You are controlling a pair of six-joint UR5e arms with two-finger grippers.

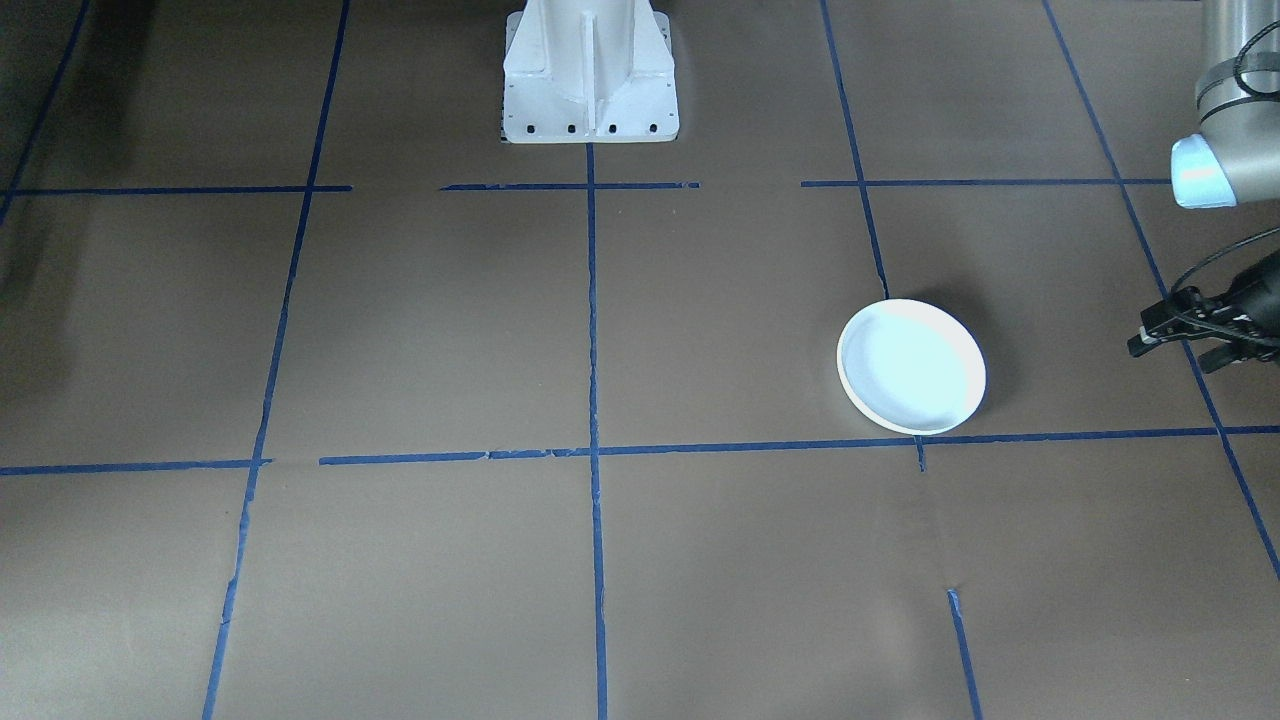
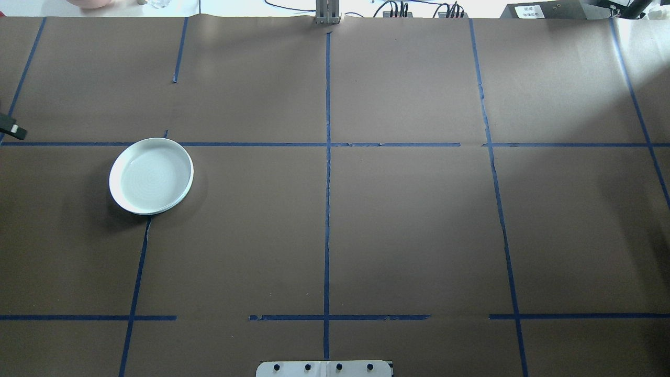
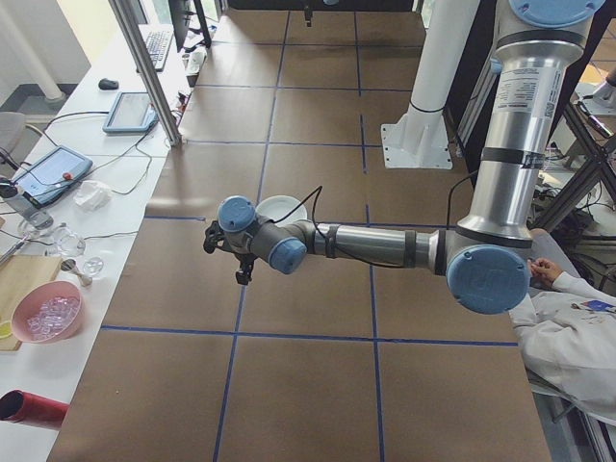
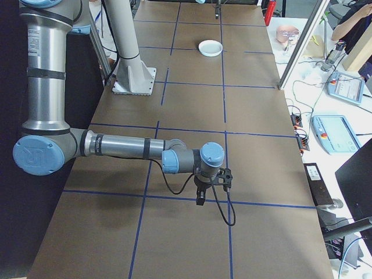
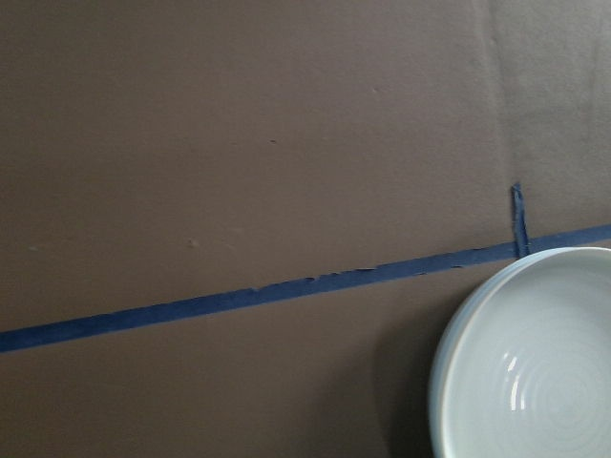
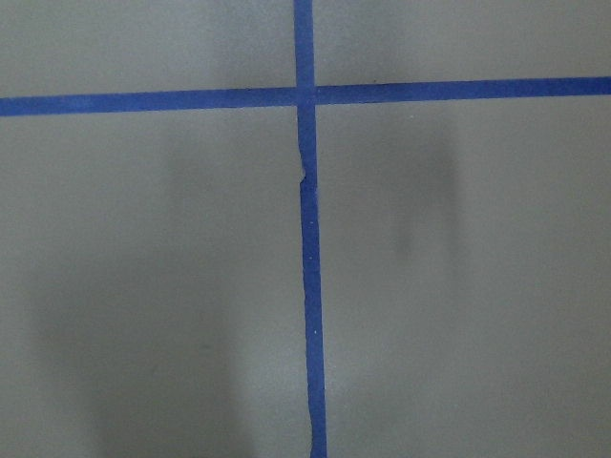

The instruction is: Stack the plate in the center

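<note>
Overhead and front views face each other, side views opposite, wrist views close, all sharing the table [image 2: 398,220]

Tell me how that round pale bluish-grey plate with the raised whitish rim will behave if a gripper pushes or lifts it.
The round pale bluish-grey plate looks rigid and glossy, so probably slippery. Lying flat and shallow, it should slide rather than tip. Its thin raised rim likely offers the only pinch point.
</note>
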